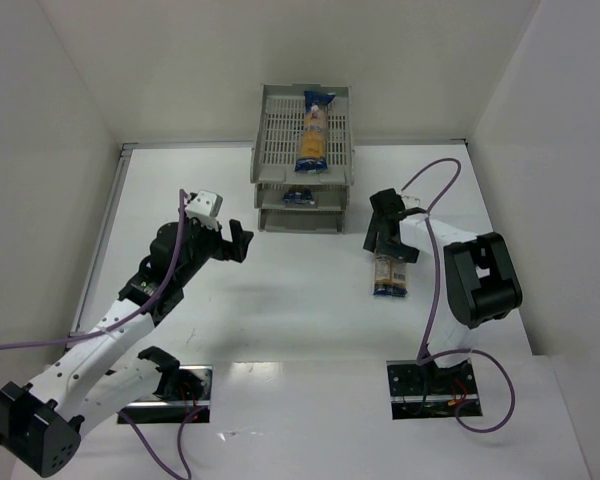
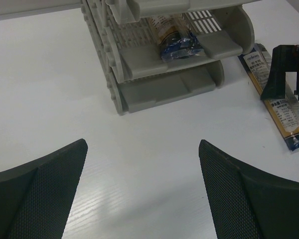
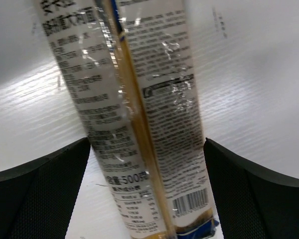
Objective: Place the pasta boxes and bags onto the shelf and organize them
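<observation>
top view: long clear yellow-pasta packet [image 1: 315,132] on top tray of light grey plastic rack [image 1: 276,140] | left wrist: second packet [image 2: 175,37] in middle tray; left fingers [image 2: 45,189] wide | right wrist: right fingers [image 3: 40,194] wide astride third packet [image 3: 144,119] on table [image 3: 249,74]

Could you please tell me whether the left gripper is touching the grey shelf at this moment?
Apart. The left wrist view shows a broad stretch of bare white table between the open fingers of the left gripper and the shelf.

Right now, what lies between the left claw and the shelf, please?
Only bare table separates the left claw from the shelf in the left wrist view.
</observation>
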### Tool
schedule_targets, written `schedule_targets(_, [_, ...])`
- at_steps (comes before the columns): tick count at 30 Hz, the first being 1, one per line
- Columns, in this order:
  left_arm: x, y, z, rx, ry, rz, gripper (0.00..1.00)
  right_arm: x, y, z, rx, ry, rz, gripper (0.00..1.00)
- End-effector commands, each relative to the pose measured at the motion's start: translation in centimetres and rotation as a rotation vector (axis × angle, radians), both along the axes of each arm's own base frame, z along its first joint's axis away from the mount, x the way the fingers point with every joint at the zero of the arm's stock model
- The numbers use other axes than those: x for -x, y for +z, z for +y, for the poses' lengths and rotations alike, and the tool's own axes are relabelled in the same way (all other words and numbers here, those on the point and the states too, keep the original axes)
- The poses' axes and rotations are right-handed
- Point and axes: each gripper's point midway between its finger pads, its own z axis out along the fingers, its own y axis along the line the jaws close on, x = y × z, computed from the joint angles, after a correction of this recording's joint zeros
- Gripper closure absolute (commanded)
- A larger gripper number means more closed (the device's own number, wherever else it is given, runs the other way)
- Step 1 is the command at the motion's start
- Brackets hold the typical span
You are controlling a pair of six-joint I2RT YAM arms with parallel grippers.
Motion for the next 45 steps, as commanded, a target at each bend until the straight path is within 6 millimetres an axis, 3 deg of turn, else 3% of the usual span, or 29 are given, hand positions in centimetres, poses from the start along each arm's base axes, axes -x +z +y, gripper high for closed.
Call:
schedule_targets(1, [-0.4,2.9,-0.3,0.039,-0.009,-0.060,0.00,0.1,1.7,-1.9,0.087,-0.039,-0.005,0.00])
schedule_targets(5, [-0.5,3.1,-0.4,0.043,-0.009,-0.068,0.00,-0.6,3.2,-2.8,0.141,-0.045,-0.048,0.00])
schedule_targets(11, [-0.5,3.1,-0.2,0.042,0.000,-0.069,0.00,-0.4,-1.6,-1.0,0.077,0.032,0.087,0.00])
schedule_targets(16, [-0.7,3.1,0.1,0.030,0.017,-0.074,0.00,-0.9,-1.7,-0.6,0.065,0.070,0.079,0.00])
schedule_targets(19, [-0.8,3.1,0.4,0.030,0.026,-0.075,0.00,-0.3,-2.1,0.3,0.016,0.103,0.095,0.33])
schedule_targets(20, [-0.8,3.1,0.4,0.030,0.026,-0.075,0.00,-0.6,-2.1,0.9,-0.011,0.113,0.082,0.48])
schedule_targets(21, [-0.8,3.1,0.4,0.030,0.026,-0.075,0.00,-0.6,-2.1,1.1,-0.027,0.119,0.086,0.75])
schedule_targets(22, [-0.8,3.1,0.4,0.030,0.026,-0.075,0.00,-0.6,-2.1,1.1,-0.027,0.119,0.086,0.91])
schedule_targets(23, [-0.8,3.1,0.4,0.022,0.024,-0.078,0.00,-0.5,-2.1,1.3,-0.035,0.122,0.088,1.00])
schedule_targets(26, [-0.8,3.1,0.4,0.022,0.024,-0.078,0.00,0.5,-2.0,2.4,-0.099,0.180,0.099,1.00])
schedule_targets(31, [-1.0,2.9,0.9,0.007,0.041,-0.074,0.00,0.4,2.9,4.7,-0.240,0.203,-0.082,1.00])
schedule_targets(33, [-1.0,3.4,0.9,0.012,0.041,-0.084,0.00,1.4,3.8,4.5,-0.262,0.182,-0.121,1.00])
schedule_targets(34, [-1.0,3.7,0.9,0.012,0.041,-0.084,0.00,1.6,5.8,4.4,-0.275,0.189,-0.186,1.00])
schedule_targets(36, [-1.1,3.7,1.2,0.003,0.048,-0.087,0.00,2.8,6.7,5.1,-0.285,0.199,-0.229,1.00])
schedule_targets(37, [-1.1,3.8,1.2,0.003,0.048,-0.086,0.00,3.4,8.1,5.4,-0.282,0.217,-0.274,1.00])
schedule_targets(41, [-1.2,4.3,1.6,-0.008,0.055,-0.088,0.00,5.7,8.6,8.2,-0.290,0.272,-0.282,1.00])
schedule_targets(45, [-1.1,4.3,2.1,-0.030,0.075,-0.075,0.00,8.1,9.4,13.2,-0.332,0.384,-0.271,1.00])
